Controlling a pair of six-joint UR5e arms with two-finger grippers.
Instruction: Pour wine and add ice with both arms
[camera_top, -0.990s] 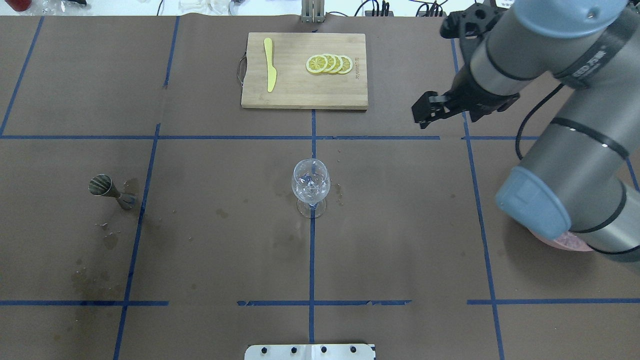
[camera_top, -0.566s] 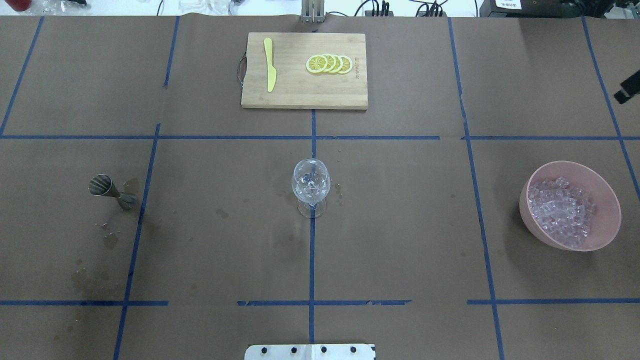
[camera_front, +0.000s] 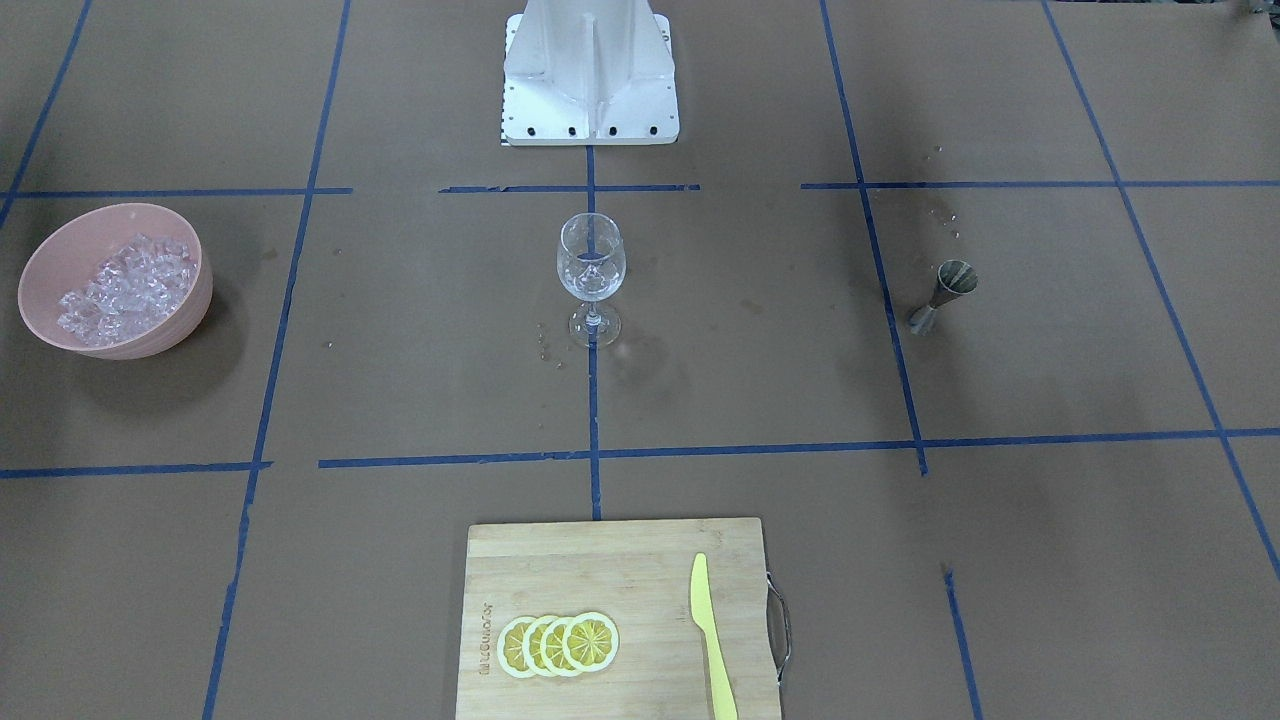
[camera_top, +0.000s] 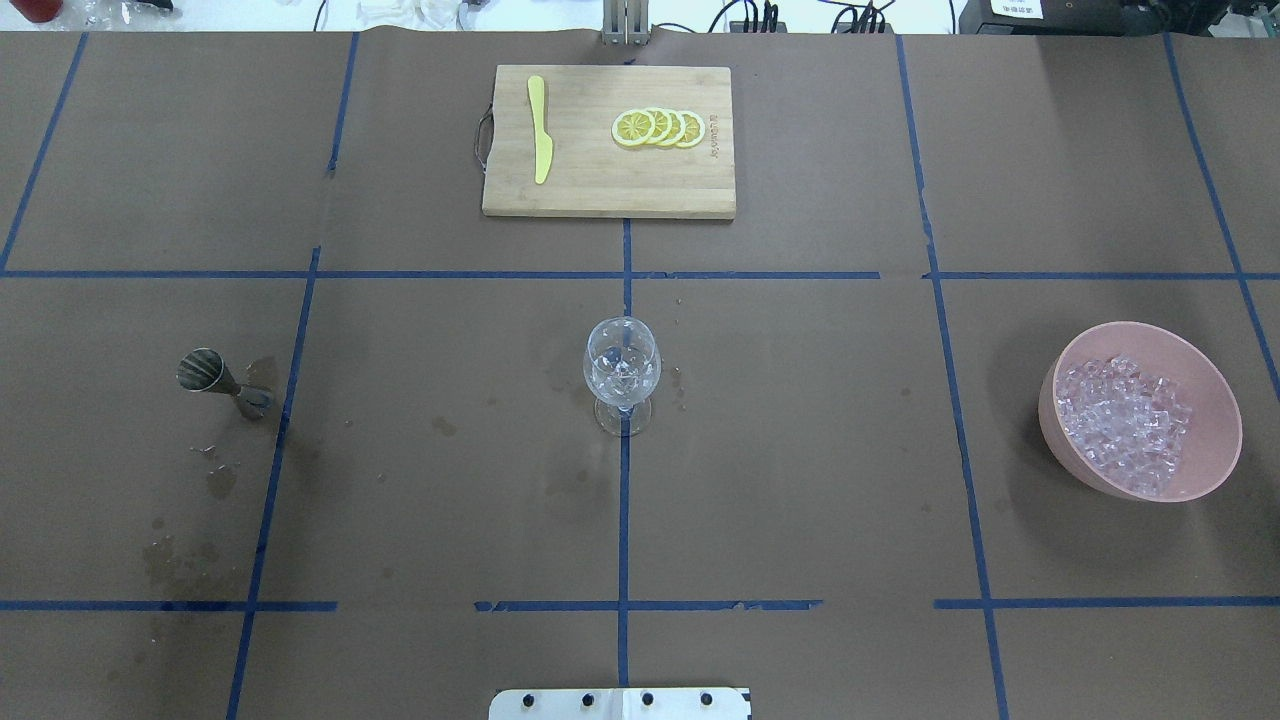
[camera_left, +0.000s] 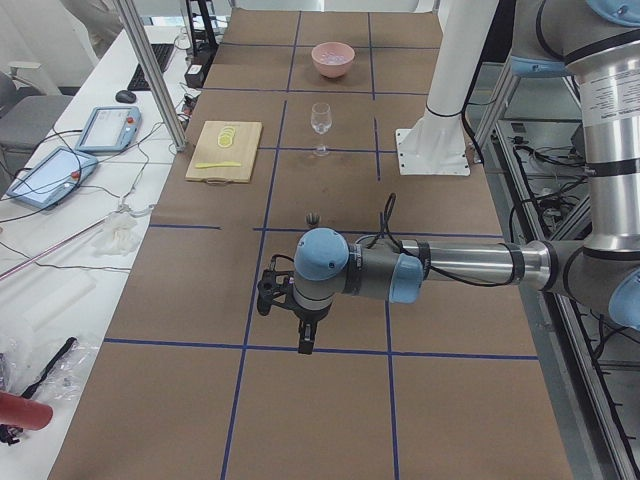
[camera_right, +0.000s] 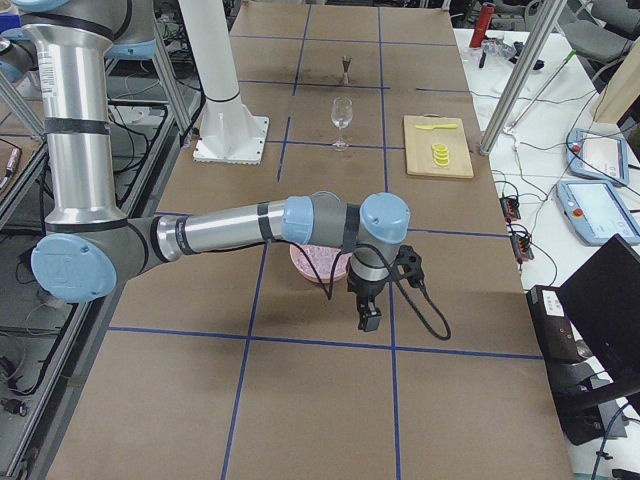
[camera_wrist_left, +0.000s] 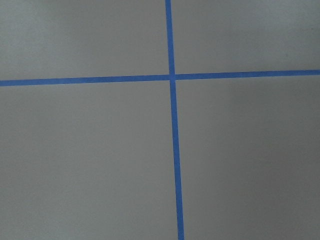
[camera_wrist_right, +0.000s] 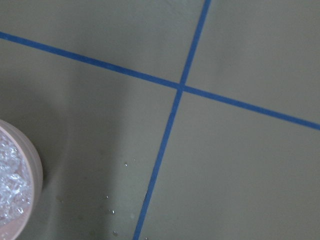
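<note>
Left tool (camera_left: 305, 345): above bare table (camera_left: 330, 420), touching nothing; wide open.
Jigger (camera_top: 215, 378): standing, left of glass.
Wine glass (camera_top: 621, 365): centre, upright; clear chunks inside.
Ice (camera_top: 1125, 425): heaped in pink bowl (camera_top: 1212, 395), right.
Right tool (camera_right: 370, 320): above table beside bowl; wide open.

Was a robotics lab, not a home: table (camera_top: 800, 450) w/ brown paper & blue tape grid (camera_top: 622, 520), grey robot arm (camera_left: 455, 265), white metal base (camera_front: 590, 70), teach pendants (camera_left: 105, 127) on side bench (camera_left: 60, 290), cables (camera_top: 742, 14), alu posts (camera_left: 150, 70).
</note>
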